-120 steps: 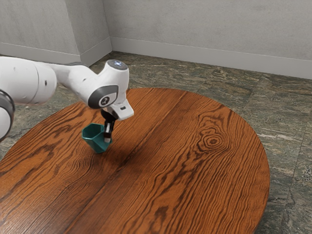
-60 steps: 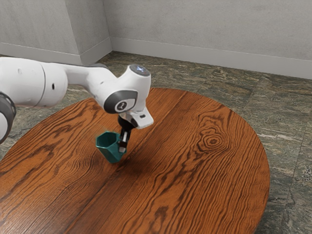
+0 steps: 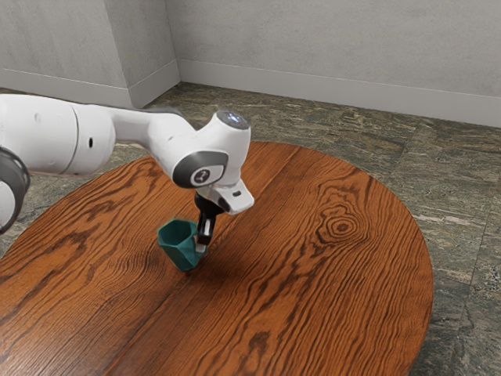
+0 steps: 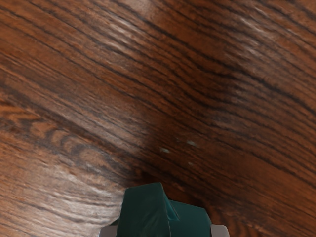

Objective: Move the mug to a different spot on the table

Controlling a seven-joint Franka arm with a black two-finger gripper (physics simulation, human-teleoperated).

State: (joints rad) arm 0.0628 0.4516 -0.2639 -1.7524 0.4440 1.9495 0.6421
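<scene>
A teal faceted mug sits low over the round wooden table, tilted a little, left of the table's middle in the exterior view. My black gripper reaches down from the white hand and is shut on the mug's handle on its right side. Whether the mug's base touches the wood I cannot tell. In the wrist view the mug is a dark teal block right under my hand, with wood grain beyond it.
The table top stretches wide toward the exterior view's right and front. Stone floor surrounds it, with grey walls behind.
My arm has carried the mug toward the exterior view's right and front over the last second, and lowered it closer to the wood in the last half second.
</scene>
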